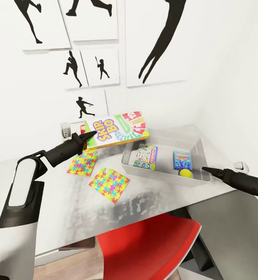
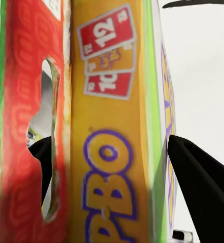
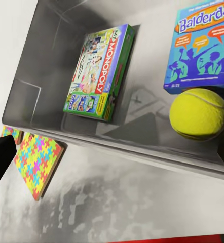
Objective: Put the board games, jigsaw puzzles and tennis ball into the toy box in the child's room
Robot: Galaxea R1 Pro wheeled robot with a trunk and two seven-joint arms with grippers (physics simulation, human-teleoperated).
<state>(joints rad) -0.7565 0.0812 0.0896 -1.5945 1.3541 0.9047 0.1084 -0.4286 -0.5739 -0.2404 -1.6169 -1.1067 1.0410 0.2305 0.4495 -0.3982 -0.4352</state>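
- Skip-Bo box (image 1: 116, 130): held in the air left of centre in the head view, above the rear of the table (image 1: 152, 194) and just left of the toy box (image 1: 162, 172). It is a flat, stiff cardboard carton, probably light, with glossy faces that could slip; a pinch across its thin dimension near one end, as here, suits it, though the far end may sag or swing.
- Long axis: runs from the lower left up toward the right of the frame, the printed face tilted toward the camera, the red end nearest the toy box.
- Left gripper (image 2: 112, 167): its dark fingers (image 2: 203, 177) bracket the carton on either side, closed upon it across the narrow thickness.
- Toy box: a shallow grey tray at centre right, already holding the Monopoly box (image 3: 99, 71), the small blue box (image 3: 206, 45) and the tennis ball (image 3: 198, 112), which lies just beside the blue box.
- Jigsaw puzzles: one (image 1: 109, 185) lies flat on the table at centre frame; the other (image 1: 82, 163) sits to its upper left, below the held carton. Thin and flat, they will likely be hard to lift by an edge.
- Right gripper (image 1: 205, 169): at the tray's near right corner, empty; its jaw gap cannot be judged.
- Red chair (image 1: 144, 249): lower centre, tucked under the table.
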